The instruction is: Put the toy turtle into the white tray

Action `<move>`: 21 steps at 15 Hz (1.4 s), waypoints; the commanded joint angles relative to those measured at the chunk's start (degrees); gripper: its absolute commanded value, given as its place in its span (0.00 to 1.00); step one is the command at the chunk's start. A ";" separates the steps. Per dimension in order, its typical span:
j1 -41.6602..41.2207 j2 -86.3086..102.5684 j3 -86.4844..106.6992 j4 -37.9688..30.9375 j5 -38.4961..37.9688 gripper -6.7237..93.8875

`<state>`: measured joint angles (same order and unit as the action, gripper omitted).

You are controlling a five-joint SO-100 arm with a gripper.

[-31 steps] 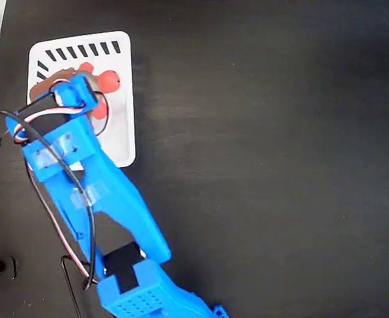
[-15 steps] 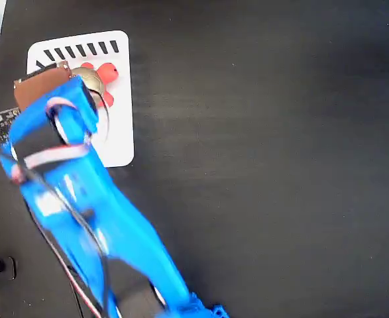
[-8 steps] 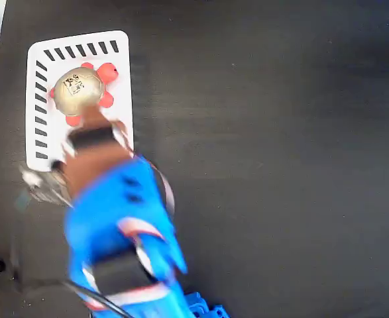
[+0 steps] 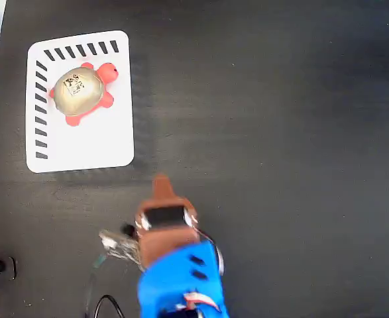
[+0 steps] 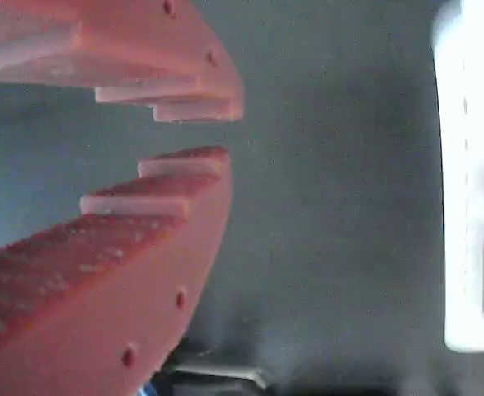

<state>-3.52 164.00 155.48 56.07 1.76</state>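
The hand (image 4: 161,184), empty with its jaws nearly closed, has pulled back off the white tray (image 4: 81,142) to the bare counter (image 4: 280,132) below it. The toy turtle (image 4: 80,91) sits released in the tray's upper part; placement looks finished.

One toy turtle (image 4: 80,91), one white tray (image 4: 81,142) (dark slots along two of its edges), one blue arm (image 4: 181,288) with one claw (image 4: 161,187), one black counter (image 4: 280,132).
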 commanded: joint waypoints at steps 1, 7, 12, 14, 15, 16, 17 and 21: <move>0.53 8.61 3.52 4.66 -0.62 0.07; 0.00 21.01 10.63 14.50 -0.09 0.07; 0.62 22.15 11.78 15.64 0.35 0.07; 0.26 22.15 11.78 15.64 -0.09 0.07; 0.26 22.15 11.78 15.64 -0.09 0.07; 0.26 22.15 11.78 15.64 -0.09 0.07; 0.26 22.15 11.78 15.64 -0.09 0.07; 0.26 22.15 11.78 15.64 -0.09 0.07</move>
<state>-2.72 186.15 167.87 70.84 1.14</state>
